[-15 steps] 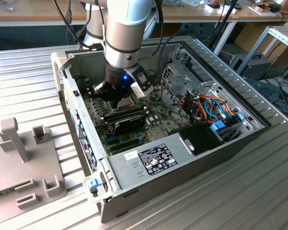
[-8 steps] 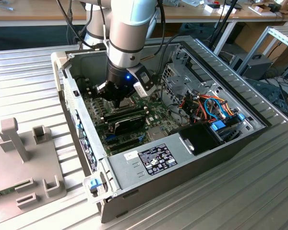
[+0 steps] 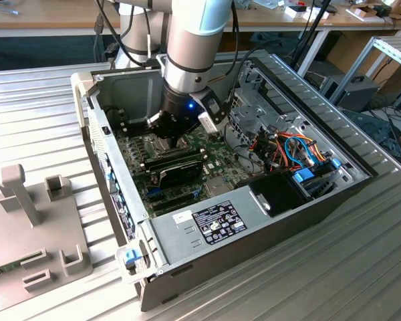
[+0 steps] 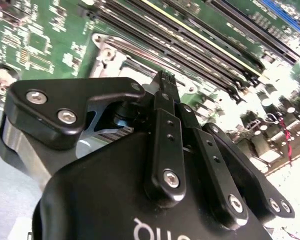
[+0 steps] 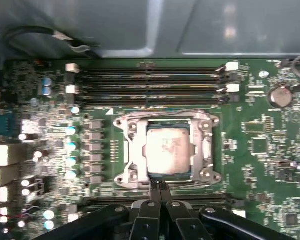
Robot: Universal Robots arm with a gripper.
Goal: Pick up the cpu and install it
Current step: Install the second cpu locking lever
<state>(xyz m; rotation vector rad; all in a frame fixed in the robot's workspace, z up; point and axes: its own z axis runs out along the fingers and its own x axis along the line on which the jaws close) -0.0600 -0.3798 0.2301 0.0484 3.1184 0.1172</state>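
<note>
The cpu [image 5: 169, 150], a small square chip with a dull silvery top, lies flat inside the socket on the green motherboard, with the hinged metal frame [image 5: 127, 150] around it. My gripper [image 5: 158, 186] hovers just beside the socket's edge, its two black fingers pressed together with nothing between them. In the second wrist view the gripper [image 4: 163, 79] points down at the board close to the socket's metal frame [image 4: 115, 52]. In the exterior view the gripper [image 3: 168, 134] reaches deep into the open computer case [image 3: 267, 231].
Long memory slots [image 5: 150, 82] run beside the socket. A black card [image 3: 177, 167] stands on the board near the arm. The power supply [image 3: 207, 224] and a drive bay with coloured cables [image 3: 294, 150] fill the case's near side. A grey fixture [image 3: 27, 221] sits at the exterior view's left.
</note>
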